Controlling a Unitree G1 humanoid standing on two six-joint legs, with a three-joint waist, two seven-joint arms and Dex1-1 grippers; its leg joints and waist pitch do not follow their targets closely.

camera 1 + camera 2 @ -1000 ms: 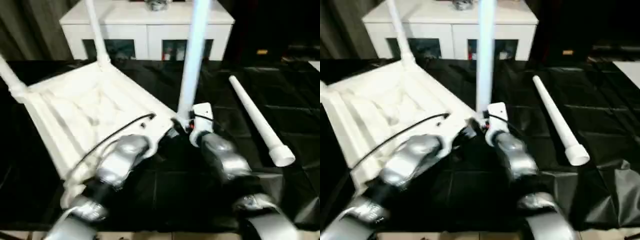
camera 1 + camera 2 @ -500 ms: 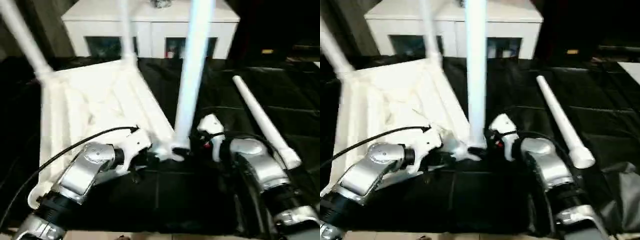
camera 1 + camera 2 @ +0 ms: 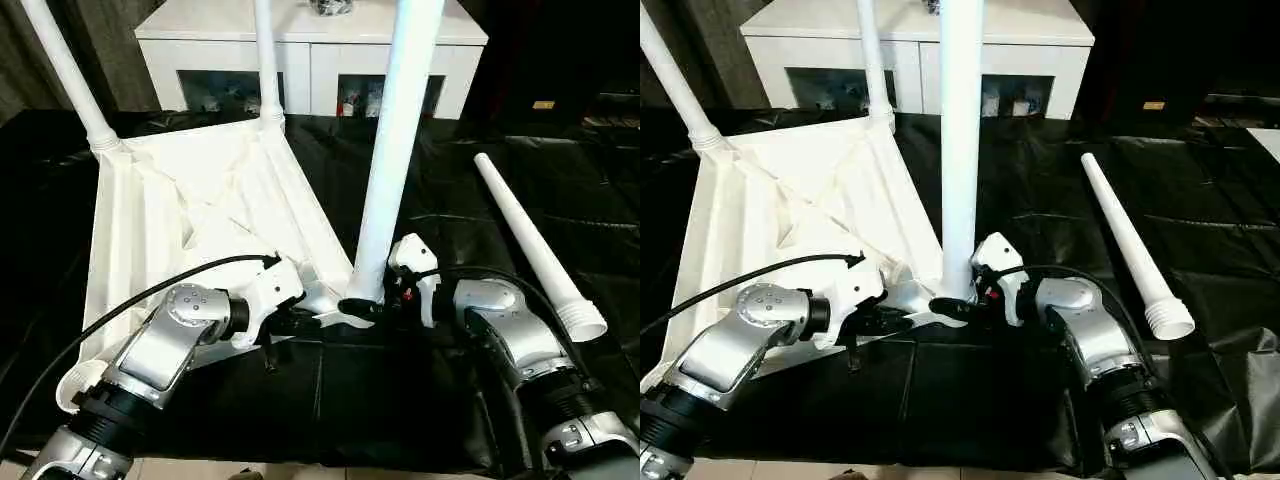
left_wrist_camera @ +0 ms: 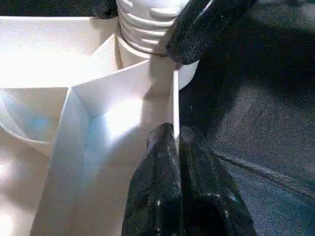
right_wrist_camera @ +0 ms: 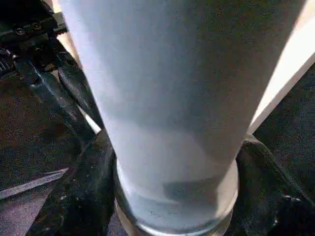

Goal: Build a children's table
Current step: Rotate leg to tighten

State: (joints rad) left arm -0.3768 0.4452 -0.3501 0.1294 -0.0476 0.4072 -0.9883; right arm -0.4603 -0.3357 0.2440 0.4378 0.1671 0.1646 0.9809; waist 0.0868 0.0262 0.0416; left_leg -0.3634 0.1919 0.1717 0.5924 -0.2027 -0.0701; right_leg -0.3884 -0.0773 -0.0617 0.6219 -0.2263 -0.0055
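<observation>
Black fingers of the left claw [image 4: 175, 133] are pressed together on the thin rim wall of the white plastic rectangular tabletop [image 3: 190, 210], right beside its corner socket. That pinch looks meant to keep the corner from shifting. At 3 o'clock from it, the right claw [image 3: 368, 300] wraps the foot of a long white tapered tube leg [image 3: 395, 150]. One finger sits on each side, and they seem to bear on it. The leg stands upright with its ribbed end in that socket, so the grip low down likely serves to press or twist it home.

The tabletop lies upside down, ribbed underside up, on a black plastic sheet [image 3: 400, 400]. Two more white legs already rise from its far corners, one at 10 o'clock [image 3: 65, 75] and one at 12 o'clock [image 3: 265, 60]. The round socket at 7 o'clock [image 3: 75, 385] looks empty. Its likely leg, the last white tube [image 3: 530, 240], lies flat on the sheet at 3 o'clock, well apart from the tabletop. A white glass-doored cabinet [image 3: 310, 50] stands beyond at 12 o'clock.
</observation>
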